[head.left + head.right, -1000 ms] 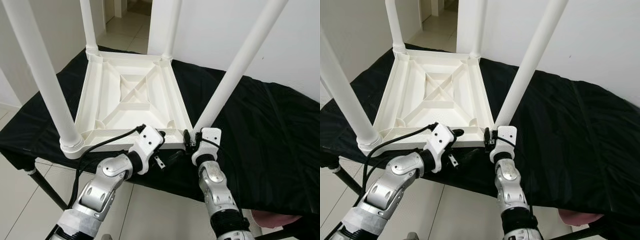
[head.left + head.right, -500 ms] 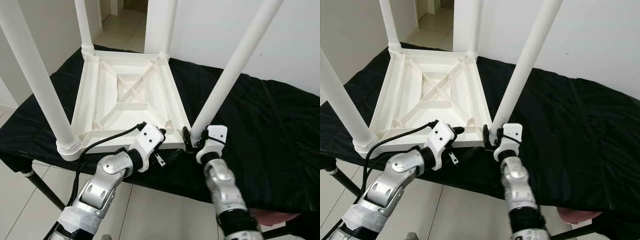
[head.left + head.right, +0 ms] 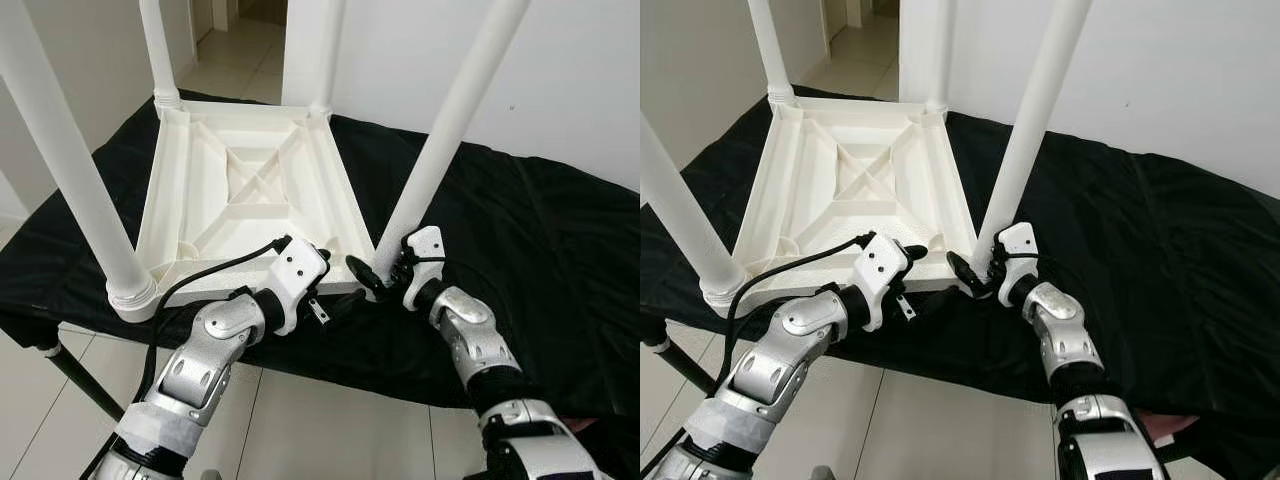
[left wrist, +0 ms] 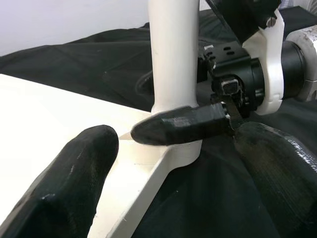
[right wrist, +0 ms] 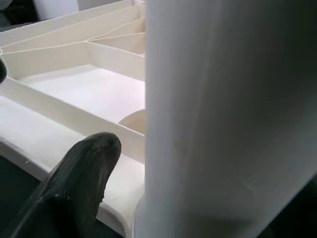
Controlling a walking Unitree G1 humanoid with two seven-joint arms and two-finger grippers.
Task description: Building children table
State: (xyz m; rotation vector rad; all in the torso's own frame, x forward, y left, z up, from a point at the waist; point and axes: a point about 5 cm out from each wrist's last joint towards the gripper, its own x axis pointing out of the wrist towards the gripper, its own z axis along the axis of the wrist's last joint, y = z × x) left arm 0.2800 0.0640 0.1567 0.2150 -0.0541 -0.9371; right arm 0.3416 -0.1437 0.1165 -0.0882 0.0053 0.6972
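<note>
Centre-bottom of the left eye view: right gripper (image 3: 372,275) at the base of the near-right leg (image 3: 440,140), fingers spread wide. One black finger (image 4: 181,124) lies across the front of the leg where it meets the corner socket; the other is hidden behind the leg. Whether it actually squeezes the leg can't be made out.

Left gripper (image 3: 325,285) just left of it, at the near edge of the table (image 3: 250,195), fingers parted, one finger (image 4: 64,183) over the white rim, the other on the cloth side; contact unclear.

Table is upside down, centre-left of frame, top flat on the black cloth (image 3: 540,250), ribbed underside up. All four legs point up, long axes roughly vertical, running out of the top of frame; the near-right leg reads tilted toward upper right.
</note>
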